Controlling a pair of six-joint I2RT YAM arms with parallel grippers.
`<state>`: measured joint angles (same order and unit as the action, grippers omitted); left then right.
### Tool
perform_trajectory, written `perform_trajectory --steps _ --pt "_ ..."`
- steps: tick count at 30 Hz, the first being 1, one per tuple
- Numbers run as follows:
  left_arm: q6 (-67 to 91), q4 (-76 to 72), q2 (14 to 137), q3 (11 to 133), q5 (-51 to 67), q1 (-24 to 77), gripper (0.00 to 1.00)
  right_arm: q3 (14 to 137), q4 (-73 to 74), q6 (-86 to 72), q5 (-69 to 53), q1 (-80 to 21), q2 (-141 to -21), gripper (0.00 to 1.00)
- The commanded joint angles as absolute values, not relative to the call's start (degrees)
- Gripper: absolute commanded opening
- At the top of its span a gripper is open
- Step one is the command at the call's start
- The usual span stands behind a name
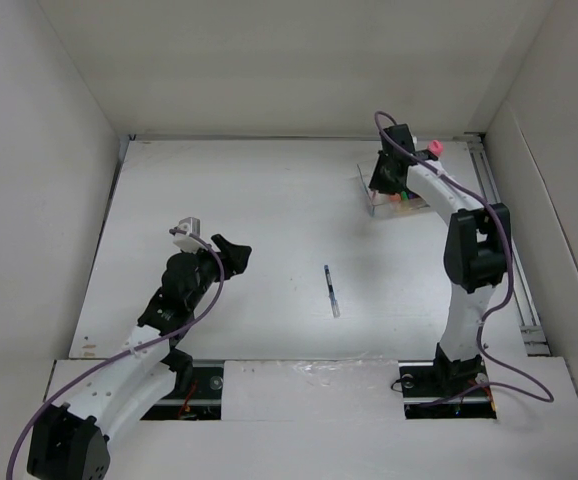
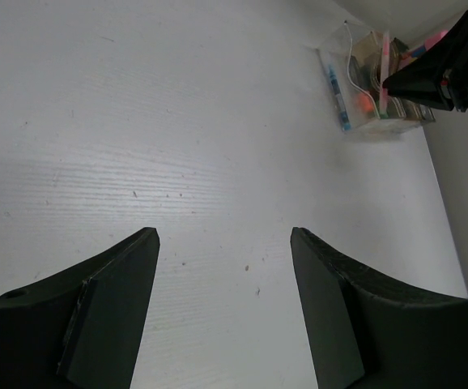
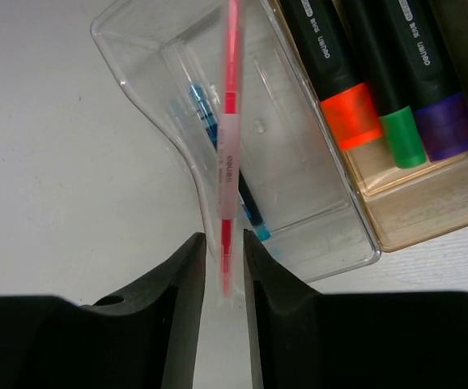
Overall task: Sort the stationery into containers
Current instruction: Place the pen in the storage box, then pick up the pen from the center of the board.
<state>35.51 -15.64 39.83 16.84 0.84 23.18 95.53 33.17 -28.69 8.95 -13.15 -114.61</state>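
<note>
Over the table, your left tool hangs wide open and holds nothing. At the organiser, your right tool is open just a crack. The red pen stands between its fingers, in the clear box beside a blue pen.

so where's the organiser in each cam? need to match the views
Top external: the organiser sits at the far right of the table, partly under the right arm.
Left wrist: organiser in the upper right corner, seen from across the table.
Right wrist: organiser close up, filling the upper centre and right.
Shared landmark: the orange highlighter tip inside it, only a speck from the top.
</note>
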Motion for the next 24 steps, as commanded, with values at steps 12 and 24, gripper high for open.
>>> perform_trajectory --steps 12,24 --pt "35.7 -18.4 38.2 16.4 0.9 23.4 0.62 85.4 30.8 -33.0 14.9 -21.4 -99.3 0.29" --pt "35.7 -17.1 35.9 15.9 0.9 23.4 0.62 57.7 29.7 -44.2 18.4 -45.7 -87.0 0.25"
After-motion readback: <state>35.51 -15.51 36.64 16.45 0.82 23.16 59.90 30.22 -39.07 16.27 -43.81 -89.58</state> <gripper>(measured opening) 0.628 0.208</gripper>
